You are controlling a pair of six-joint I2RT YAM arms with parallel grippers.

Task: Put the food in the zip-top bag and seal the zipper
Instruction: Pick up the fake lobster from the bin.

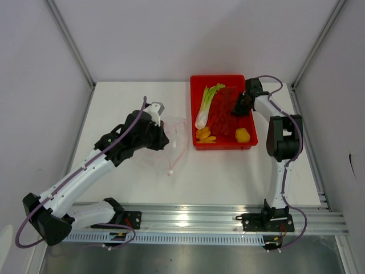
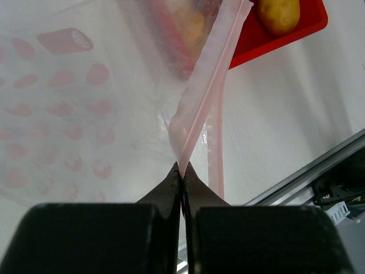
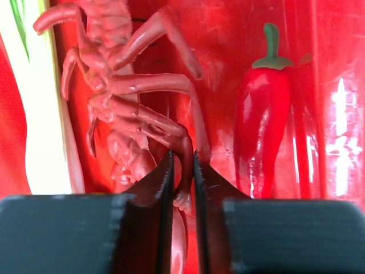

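The clear zip-top bag [image 1: 175, 138] with pale pink dots lies left of the red tray [image 1: 194, 117]. My left gripper [image 2: 182, 168] is shut on the bag's mouth edge, and the pinkish zipper [image 2: 212, 80] rises from between its fingers. In the tray lies the food: a red lobster [image 3: 125, 85], a green-and-white stalk [image 1: 206, 103] and yellow pieces [image 1: 205, 135]. My right gripper [image 3: 182, 157] reaches down into the tray, its jaws closed narrowly on one curved lobster leg.
A red chili pepper [image 3: 262, 125] lies in the tray just right of my right gripper. A yellow lump [image 1: 243, 135] sits at the tray's near right corner. A metal rail [image 1: 228, 220] runs along the table's near edge.
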